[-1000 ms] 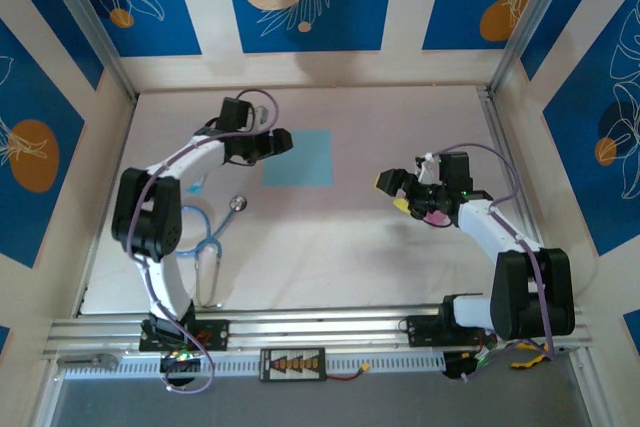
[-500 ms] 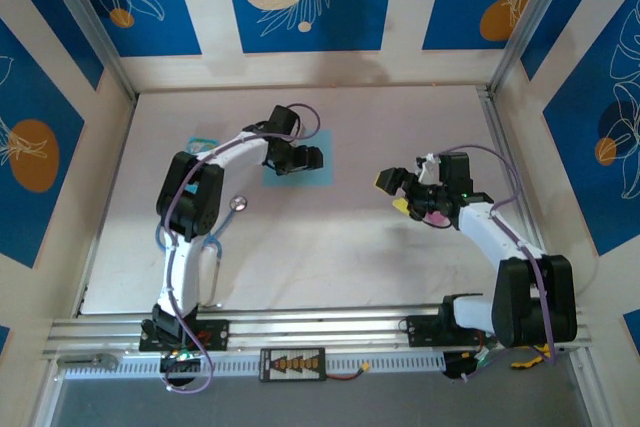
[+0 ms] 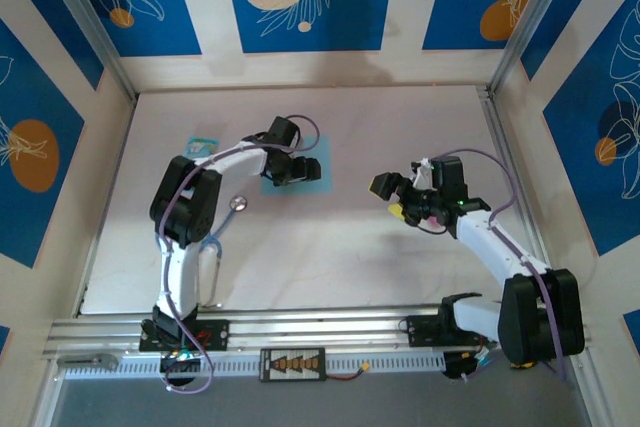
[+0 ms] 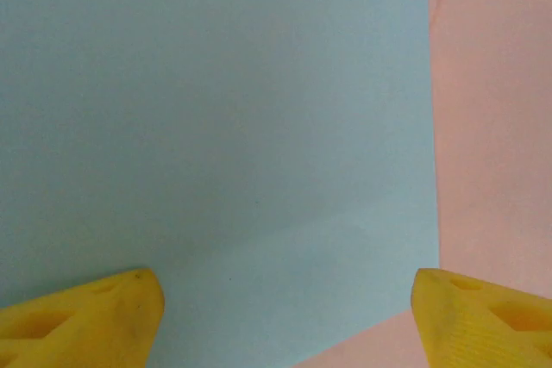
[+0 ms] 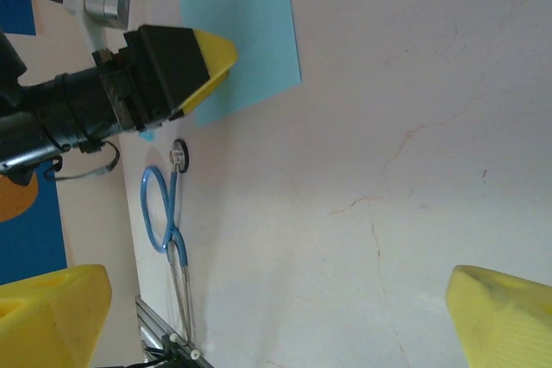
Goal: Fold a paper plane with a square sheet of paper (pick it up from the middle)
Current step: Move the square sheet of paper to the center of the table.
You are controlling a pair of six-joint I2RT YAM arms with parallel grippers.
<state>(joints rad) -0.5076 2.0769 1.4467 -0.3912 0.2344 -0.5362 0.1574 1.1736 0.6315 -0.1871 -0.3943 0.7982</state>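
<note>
The left end effector hovers released over the flat square sheet of paper, which lies toward 12 o'clock on the desk. The right end effector, released and empty, sits at the sheet's 4 o'clock.

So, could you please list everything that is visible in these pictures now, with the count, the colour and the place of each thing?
table: one, pale pinkish white, under everything
square sheet of paper: one, light blue, lying flat at the far middle of the table
stethoscope: one, blue tubing with a metal chest piece, left side of the table
printed packet: one, blue and white, far left of the table
left end effector: one, yellow fingers, open, over the sheet
right end effector: one, yellow fingers, open, over bare table on the right
</note>
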